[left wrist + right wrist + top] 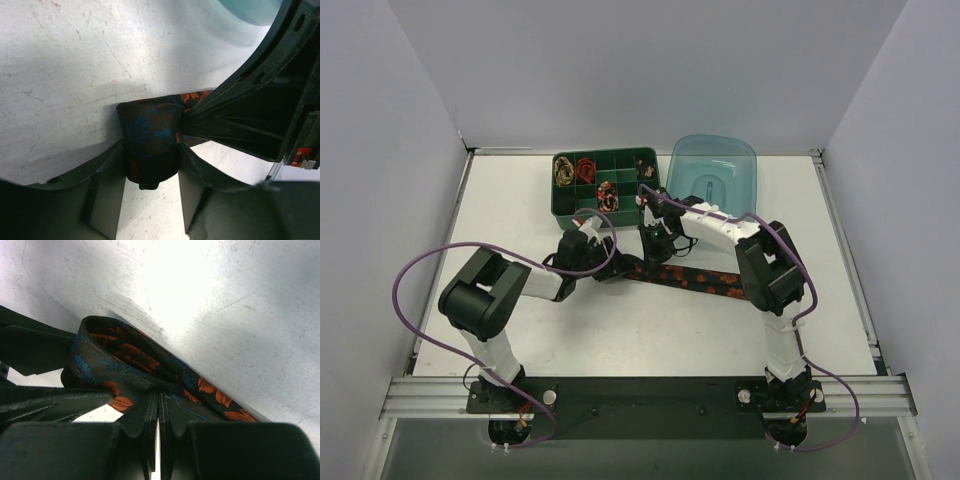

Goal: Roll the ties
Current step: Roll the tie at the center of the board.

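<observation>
A black tie with orange-red blotches [695, 279] lies across the middle of the table, its left end folded into a small roll [150, 145]. My left gripper [608, 266] sits at that end. In the left wrist view, the left gripper [151, 172] has the roll wedged between its two fingers. My right gripper [656, 246] comes in from the far side. In the right wrist view, the right gripper [160, 396] is almost fully shut, pinching a fold of the tie [125, 362] beside the roll. Small coils of finished ties, gold-black [563, 171] and red [586, 168], sit in the tray.
A green compartment tray [620, 180] stands just behind the grippers and holds more coils [607, 195]. A teal plastic bowl [713, 170] sits to its right. Purple cables loop off both arms. Grey walls close in the table's left, right and far sides.
</observation>
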Robot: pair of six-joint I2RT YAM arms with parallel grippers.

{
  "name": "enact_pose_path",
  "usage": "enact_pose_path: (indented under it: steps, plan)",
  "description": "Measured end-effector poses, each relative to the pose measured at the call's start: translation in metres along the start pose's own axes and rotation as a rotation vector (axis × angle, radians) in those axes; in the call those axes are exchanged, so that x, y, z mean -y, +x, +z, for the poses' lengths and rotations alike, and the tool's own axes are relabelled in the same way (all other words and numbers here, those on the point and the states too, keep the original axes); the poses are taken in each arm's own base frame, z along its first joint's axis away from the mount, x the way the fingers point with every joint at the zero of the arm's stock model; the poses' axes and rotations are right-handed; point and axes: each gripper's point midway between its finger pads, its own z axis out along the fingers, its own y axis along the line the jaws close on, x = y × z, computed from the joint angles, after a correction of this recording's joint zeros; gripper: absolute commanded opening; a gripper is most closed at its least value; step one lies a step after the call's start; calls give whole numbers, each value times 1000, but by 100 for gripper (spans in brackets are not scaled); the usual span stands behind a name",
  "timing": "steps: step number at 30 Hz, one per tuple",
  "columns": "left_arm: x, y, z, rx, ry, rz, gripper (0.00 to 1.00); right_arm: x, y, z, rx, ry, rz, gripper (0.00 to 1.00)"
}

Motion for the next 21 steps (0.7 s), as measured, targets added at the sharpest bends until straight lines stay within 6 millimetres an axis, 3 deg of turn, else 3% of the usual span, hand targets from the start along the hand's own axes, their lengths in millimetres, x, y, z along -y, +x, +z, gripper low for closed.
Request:
enact_pose_path:
  steps: [4,21]
  plan:
    - [-1,-1,1,9,4,-14,37,0,-1,0,4,-2,-1,0]
    - [7,-16,-1,-16,-75,56,35,3,-2,-1,23,-3,5,0]
